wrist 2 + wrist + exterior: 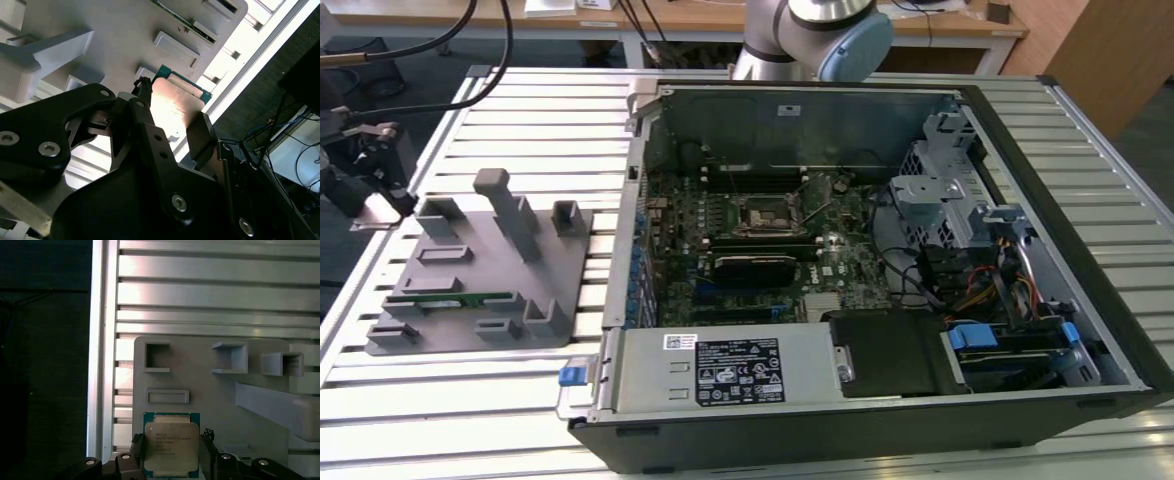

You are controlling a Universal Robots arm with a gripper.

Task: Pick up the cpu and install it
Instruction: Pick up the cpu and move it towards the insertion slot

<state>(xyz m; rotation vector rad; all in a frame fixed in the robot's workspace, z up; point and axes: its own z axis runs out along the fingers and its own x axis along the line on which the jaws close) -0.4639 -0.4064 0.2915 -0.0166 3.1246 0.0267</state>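
The gripper (pixel 171 441) was clenched on the cpu (pixel 171 445), one black finger (pixel 136 450) pressed to each of two opposite edges. The chip's silver top plate faced the camera in the first wrist view, a thin green rim around it. In the second wrist view the gripper (pixel 172 112) held the cpu (pixel 177 102) over a grey fixture plate (pixel 125 30), near that plate's edge and the slatted table's border rail.

In the exterior view, the fixture plate (pixel 467 255) lay on the slatted metal table (pixel 520 100) at nine o'clock from the open computer case (pixel 801 120). A green memory stick (pixel 447 298) rested at about eight o'clock on the plate. The black socket (pixel 761 213) sat near the middle of the motherboard. The arm's base (pixel 807 35) stood at twelve o'clock from the case.
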